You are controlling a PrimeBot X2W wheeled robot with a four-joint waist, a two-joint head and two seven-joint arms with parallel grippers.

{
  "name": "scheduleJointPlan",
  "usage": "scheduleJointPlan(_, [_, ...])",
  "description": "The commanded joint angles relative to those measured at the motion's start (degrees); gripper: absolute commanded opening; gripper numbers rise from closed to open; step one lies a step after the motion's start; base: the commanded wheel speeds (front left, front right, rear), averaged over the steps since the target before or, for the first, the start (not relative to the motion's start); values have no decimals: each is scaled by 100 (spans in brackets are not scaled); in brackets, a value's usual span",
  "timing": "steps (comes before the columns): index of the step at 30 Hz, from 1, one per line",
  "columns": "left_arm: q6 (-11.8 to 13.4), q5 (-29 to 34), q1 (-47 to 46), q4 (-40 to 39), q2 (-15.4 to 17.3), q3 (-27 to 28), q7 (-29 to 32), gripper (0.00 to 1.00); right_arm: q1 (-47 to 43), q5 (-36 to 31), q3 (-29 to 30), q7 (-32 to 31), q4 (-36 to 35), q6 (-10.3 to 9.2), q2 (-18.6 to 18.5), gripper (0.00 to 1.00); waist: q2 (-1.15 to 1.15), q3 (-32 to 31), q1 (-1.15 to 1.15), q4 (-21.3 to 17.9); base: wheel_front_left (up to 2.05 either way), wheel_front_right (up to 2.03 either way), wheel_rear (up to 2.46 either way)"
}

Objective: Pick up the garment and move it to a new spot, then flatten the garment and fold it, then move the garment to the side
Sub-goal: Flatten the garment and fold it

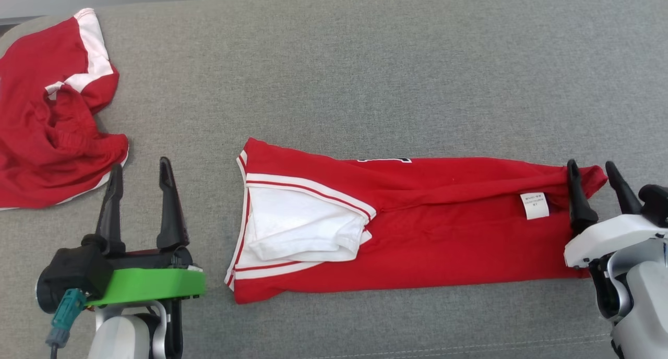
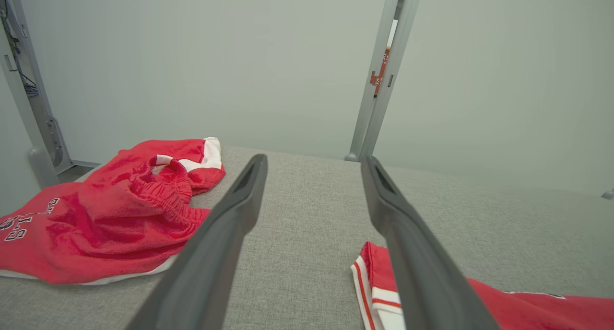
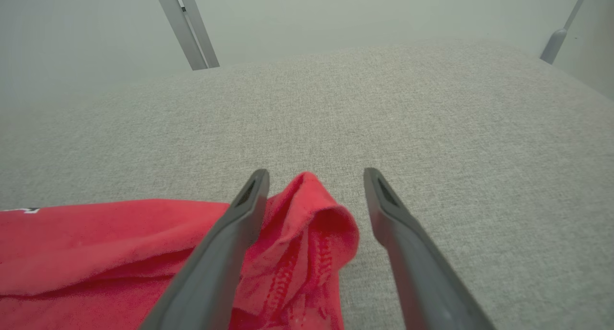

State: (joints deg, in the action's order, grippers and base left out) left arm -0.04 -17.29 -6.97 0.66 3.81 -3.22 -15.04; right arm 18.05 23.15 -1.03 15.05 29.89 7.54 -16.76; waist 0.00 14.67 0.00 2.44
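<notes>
Red folded garment [image 1: 428, 234], one; crumpled red shorts [image 1: 47, 140], seemingly, one.

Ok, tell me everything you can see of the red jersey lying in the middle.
The red jersey is soft knit cloth, folded lengthwise into a long band lying flat on the grey upholstered surface. Its left end shows white-and-red striped trim and a white inner layer, slightly rumpled. A white care label faces up near the right end, where a bunched corner sits between the fingers of the open right gripper; contact is unclear. The open left gripper stands apart from it.
</notes>
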Motion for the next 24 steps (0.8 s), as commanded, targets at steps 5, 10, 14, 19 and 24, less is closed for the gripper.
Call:
scheduleJointPlan(5, [-107,231,105,5,-76,312,-17,100,70,207,-114,17,583,-11,83,100,0,36,0,44,0,0,0])
scheduleJointPlan(10, [-75,253,150,83,-87,414,-17,100,-5,396,-329,15,961,-11,172,83,0,11,0,20,0,0,0])
scheduleJointPlan(14, [-38,334,209,183,-88,382,-17,100,-65,555,-598,-1,1127,-11,288,35,0,-18,0,-5,0,0,0])
scheduleJointPlan(19, [-7,452,269,330,-88,369,-17,100,0,742,-702,-4,1154,-11,291,0,0,-97,0,-29,0,0,0])
scheduleJointPlan(24, [-41,609,337,494,-87,384,-17,100,145,786,-395,10,1052,-12,26,0,0,-247,0,-70,0,0,0])
